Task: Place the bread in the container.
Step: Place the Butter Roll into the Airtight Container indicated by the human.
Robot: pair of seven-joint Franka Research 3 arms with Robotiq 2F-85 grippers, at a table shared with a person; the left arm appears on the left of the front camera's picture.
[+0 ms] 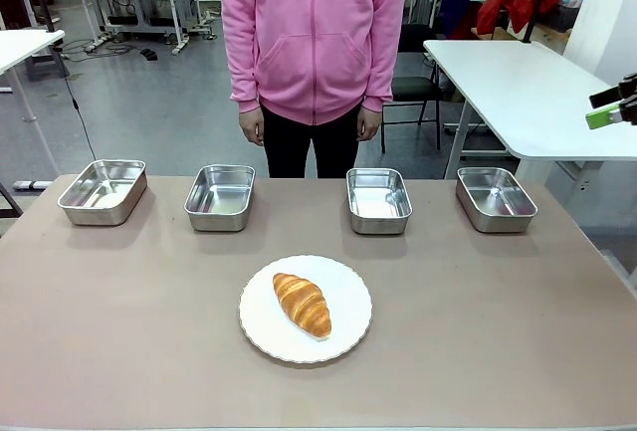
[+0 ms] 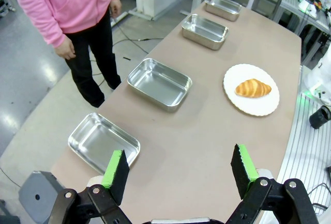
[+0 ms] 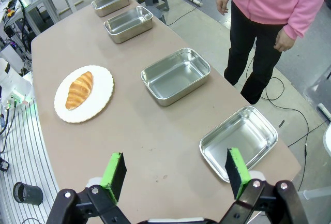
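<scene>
Brown worktop (image 1: 119, 331): bread (image 1: 302, 304) on white plate (image 1: 348, 336), centre; four containers (image 1: 217, 220) in row at 12 o'clock of it. Wide open, empty, raised: left tool (image 2: 178, 169), right tool (image 3: 176, 171). Best: pinch bread across middle, gently

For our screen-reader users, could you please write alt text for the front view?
A croissant lies on a round white plate on a tan table, with four empty steel pans in a row behind it. A person in pink stands at the far side.
</scene>
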